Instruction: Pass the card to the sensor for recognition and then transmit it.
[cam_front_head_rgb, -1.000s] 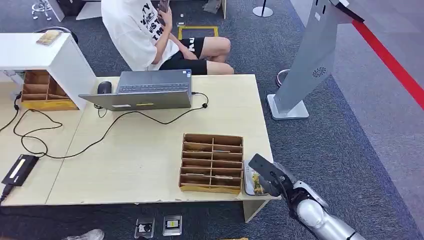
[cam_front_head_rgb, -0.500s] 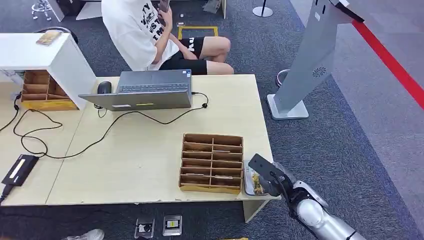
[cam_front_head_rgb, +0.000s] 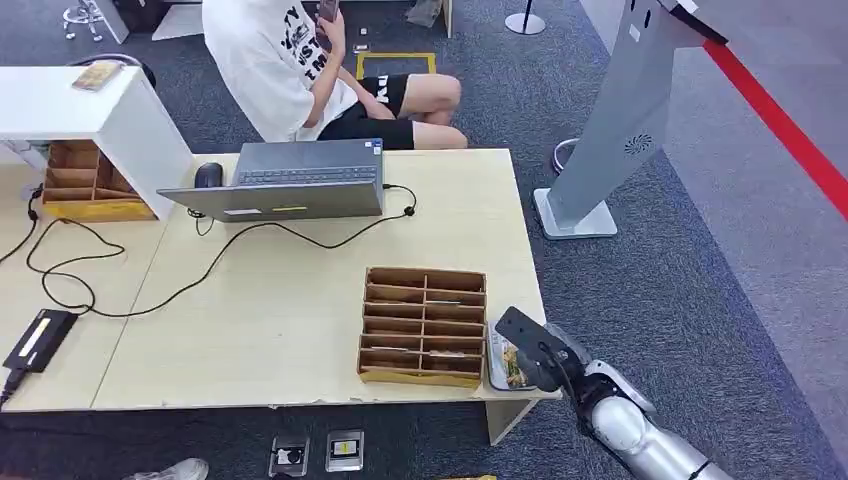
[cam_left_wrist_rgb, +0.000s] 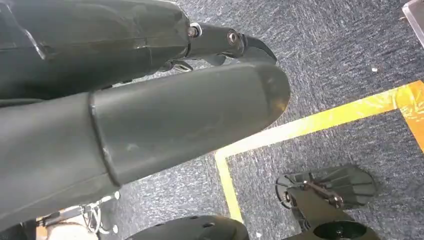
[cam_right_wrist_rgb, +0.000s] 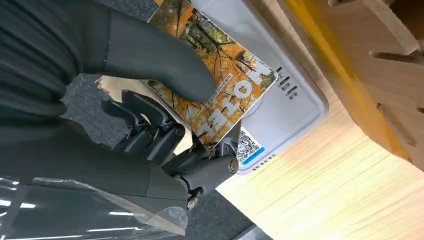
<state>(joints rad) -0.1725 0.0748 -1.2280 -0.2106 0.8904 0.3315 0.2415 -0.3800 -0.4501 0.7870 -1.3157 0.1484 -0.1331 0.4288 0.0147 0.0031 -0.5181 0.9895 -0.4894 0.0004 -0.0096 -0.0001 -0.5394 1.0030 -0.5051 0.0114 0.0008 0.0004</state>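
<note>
My right hand (cam_right_wrist_rgb: 165, 115) pinches a card (cam_right_wrist_rgb: 215, 85) printed with orange autumn trees, thumb on its face and darker fingers beneath. The card lies just over the white sensor pad (cam_right_wrist_rgb: 295, 100), covering much of it; contact cannot be told. In the head view my right hand (cam_front_head_rgb: 540, 352) is at the table's near right corner, with the card (cam_front_head_rgb: 512, 370) over the sensor (cam_front_head_rgb: 494, 362). My left hand (cam_left_wrist_rgb: 150, 100) hangs over grey carpet with nothing in it, its fingers close together.
A wooden compartment box (cam_front_head_rgb: 424, 324) stands right beside the sensor. A laptop (cam_front_head_rgb: 290, 180), a mouse (cam_front_head_rgb: 208, 174) and a black cable (cam_front_head_rgb: 200, 275) lie farther back. A person (cam_front_head_rgb: 300, 60) sits behind the table. A grey kiosk stand (cam_front_head_rgb: 620, 120) rises at the right.
My right hand has stayed still over the sensor with the card; otherwise the scene is the same.
</note>
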